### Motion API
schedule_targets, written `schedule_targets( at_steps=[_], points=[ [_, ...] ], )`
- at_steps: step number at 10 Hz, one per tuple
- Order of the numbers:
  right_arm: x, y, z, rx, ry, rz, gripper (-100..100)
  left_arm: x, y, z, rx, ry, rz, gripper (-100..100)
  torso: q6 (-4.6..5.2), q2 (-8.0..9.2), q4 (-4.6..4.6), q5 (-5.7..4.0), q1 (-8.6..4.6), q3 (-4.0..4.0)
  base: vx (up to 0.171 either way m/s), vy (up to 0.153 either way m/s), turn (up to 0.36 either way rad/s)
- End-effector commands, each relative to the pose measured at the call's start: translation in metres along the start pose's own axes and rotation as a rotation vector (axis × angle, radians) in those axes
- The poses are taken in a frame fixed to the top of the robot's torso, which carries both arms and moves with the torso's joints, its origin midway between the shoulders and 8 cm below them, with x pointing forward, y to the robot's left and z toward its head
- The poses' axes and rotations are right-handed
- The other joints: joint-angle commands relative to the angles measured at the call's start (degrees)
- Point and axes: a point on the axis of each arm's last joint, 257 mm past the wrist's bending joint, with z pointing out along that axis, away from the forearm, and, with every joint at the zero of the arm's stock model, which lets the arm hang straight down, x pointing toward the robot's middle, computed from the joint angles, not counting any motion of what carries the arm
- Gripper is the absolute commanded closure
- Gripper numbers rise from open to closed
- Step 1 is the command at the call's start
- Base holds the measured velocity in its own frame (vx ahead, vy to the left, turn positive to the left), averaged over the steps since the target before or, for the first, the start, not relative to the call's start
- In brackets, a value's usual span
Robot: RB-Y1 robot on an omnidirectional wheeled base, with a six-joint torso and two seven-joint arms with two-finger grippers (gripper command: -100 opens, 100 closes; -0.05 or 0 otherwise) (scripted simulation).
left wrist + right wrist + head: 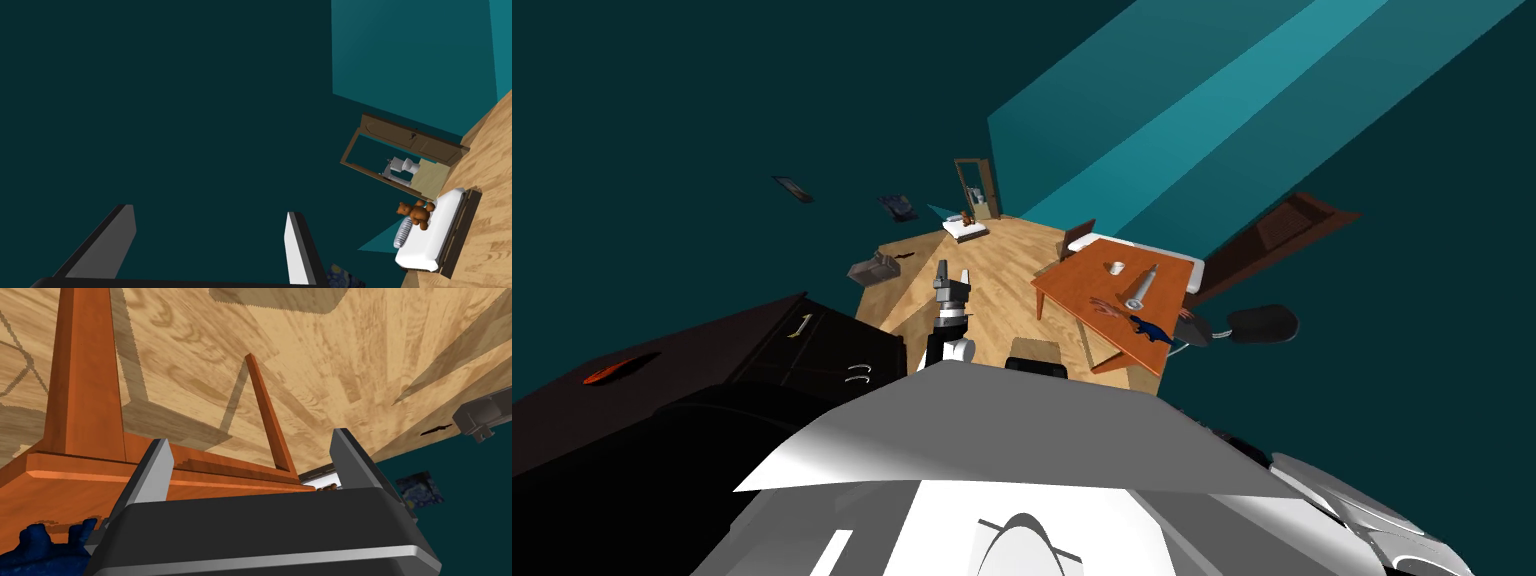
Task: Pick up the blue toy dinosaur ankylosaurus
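On the table (pixel 1072 282) the dinosaur (pixel 1149 329) is not picked up yet. Right end effector (pixel 252 438) is spread and empty near it; left end effector (pixel 210 211) is spread too.

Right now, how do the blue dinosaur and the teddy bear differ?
The blue dinosaur stands on the orange table, near its edge; the teddy bear is brown and sits on a white bed. The dinosaur is close to the right gripper; the teddy bear is across the room. Both are toys.
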Motion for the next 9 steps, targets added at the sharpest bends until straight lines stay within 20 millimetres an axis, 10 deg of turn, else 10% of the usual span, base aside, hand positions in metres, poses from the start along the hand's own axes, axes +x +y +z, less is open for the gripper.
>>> schedule_targets(
  at_steps=[1,9],
  points=[
    [0.012,-0.018,-0.013,0.031,0.043,-0.019,-100,0.000,0.000,0.000,0.000,0.000,0.000,0,0.00,0.00,0.00,0.00,0.00,0.00,0.042,0.009,0.145],
    [0.061,-0.113,-0.105,0.181,0.286,-0.156,-100,0.000,0.000,0.000,0.000,0.000,0.000,0,0.03,-0.15,-0.03,-0.01,-0.05,-0.09,0.062,-0.001,0.156]
  ],
)
